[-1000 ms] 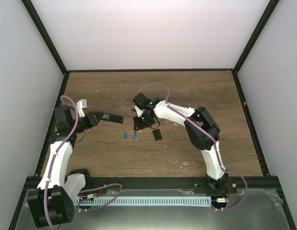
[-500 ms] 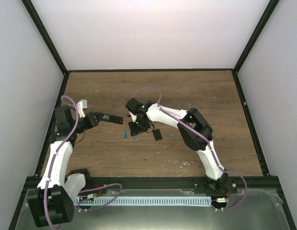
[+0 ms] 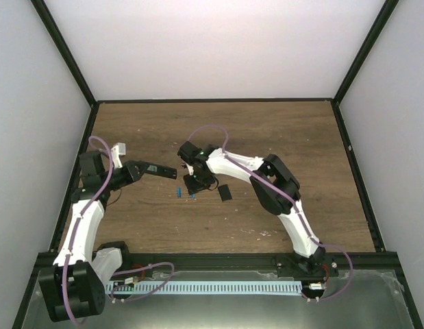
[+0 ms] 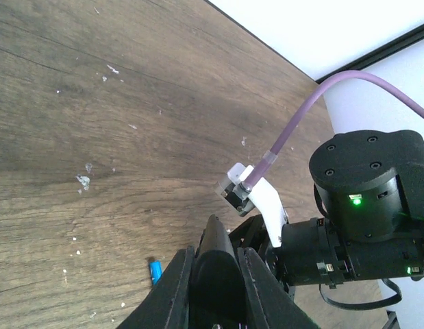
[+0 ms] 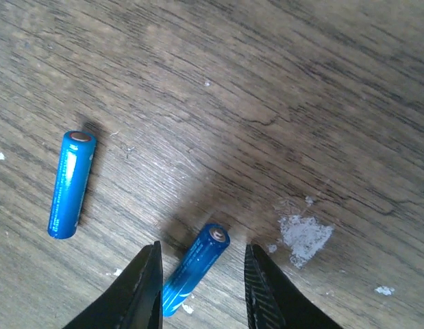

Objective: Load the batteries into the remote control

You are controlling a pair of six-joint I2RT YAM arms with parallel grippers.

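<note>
My left hand (image 3: 134, 169) grips the remote control (image 3: 157, 168) by one end. My right hand (image 5: 201, 281) is slightly open, straddling one battery (image 5: 195, 269) on the bench (image 5: 301, 82), just off the remote's free end, with the second battery (image 5: 71, 184) just beside it.

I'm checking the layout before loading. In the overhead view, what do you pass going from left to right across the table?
Remote control → first battery → second battery → small black cover.
</note>
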